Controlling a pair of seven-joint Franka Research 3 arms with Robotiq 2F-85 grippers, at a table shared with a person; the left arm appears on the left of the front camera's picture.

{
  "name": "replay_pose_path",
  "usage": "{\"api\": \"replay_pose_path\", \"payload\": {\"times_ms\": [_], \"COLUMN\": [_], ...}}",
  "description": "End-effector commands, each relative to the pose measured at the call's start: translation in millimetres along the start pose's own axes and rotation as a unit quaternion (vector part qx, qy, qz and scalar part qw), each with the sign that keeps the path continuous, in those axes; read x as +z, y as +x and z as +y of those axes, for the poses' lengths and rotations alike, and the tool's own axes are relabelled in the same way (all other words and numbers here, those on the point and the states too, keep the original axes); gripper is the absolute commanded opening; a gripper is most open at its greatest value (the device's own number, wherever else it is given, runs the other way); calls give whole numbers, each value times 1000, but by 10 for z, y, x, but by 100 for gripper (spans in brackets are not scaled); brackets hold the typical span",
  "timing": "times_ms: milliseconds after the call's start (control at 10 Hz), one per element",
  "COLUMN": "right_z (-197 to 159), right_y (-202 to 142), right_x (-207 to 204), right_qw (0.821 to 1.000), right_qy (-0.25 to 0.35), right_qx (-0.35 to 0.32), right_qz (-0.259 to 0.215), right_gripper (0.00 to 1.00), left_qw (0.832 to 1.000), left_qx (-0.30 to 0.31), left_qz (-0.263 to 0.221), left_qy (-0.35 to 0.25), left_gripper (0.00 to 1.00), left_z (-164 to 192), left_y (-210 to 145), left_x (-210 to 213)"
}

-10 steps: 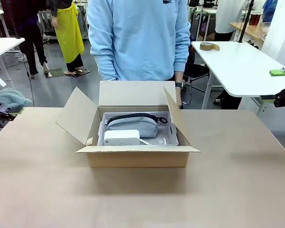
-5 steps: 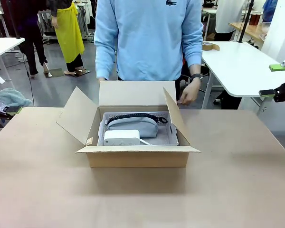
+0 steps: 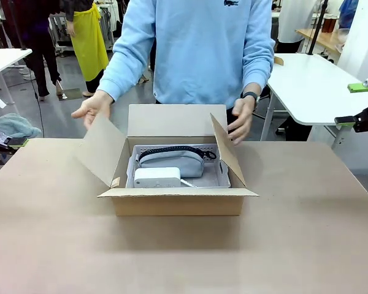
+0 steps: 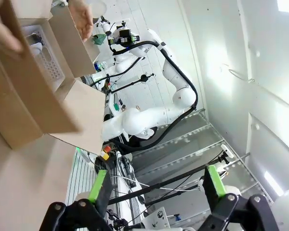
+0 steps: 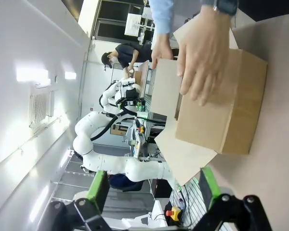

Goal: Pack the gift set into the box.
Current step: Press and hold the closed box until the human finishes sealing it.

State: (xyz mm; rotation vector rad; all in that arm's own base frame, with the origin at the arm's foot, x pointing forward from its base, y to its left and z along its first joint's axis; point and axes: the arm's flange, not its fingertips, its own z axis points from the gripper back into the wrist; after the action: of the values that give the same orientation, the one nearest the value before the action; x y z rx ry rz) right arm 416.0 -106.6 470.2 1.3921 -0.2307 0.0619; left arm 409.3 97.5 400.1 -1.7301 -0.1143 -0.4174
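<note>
Surface [image 3: 306, 233] carries the box [image 3: 178, 205] at centre, flaps open. Tray [image 3: 223, 181] sits inside on the bottom, so I read the gift set as packed. Pouch [image 3: 172, 162] lies at the tray's far side, white box [image 3: 157, 177] just in front of it. Person has one hand [image 3: 93, 109] at a side flap and the other hand [image 3: 240, 122] by the opposite flap, probably to fold them shut. Left end effector [image 4: 156, 184] and right end effector [image 5: 151, 186] are spread wide, empty, parked off to the sides, I guess to give the person room.
</note>
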Motion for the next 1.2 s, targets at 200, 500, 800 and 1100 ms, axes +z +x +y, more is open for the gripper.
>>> {"api": "replay_pose_path", "payload": {"times_ms": [200,500,800,1100], "right_z": [21,21,21,21], "right_y": [-23,-23,-23,-23], "right_x": [19,19,19,19], "right_qw": [1000,1000,1000,1000], "right_qy": [-1,-1,-1,-1], "right_qx": [1,1,1,1], "right_qz": [9,9,9,9], "right_gripper": [100,100,100,100], "left_qw": [1000,1000,1000,1000], "left_qx": [-9,-9,-9,-9], "left_qz": [6,6,6,6], "left_qy": [3,3,3,3], "left_gripper": [100,100,100,100], "left_z": [-2,-2,-2,-2], "left_y": [-40,-40,-40,-40], "left_x": [26,26,26,26]}}
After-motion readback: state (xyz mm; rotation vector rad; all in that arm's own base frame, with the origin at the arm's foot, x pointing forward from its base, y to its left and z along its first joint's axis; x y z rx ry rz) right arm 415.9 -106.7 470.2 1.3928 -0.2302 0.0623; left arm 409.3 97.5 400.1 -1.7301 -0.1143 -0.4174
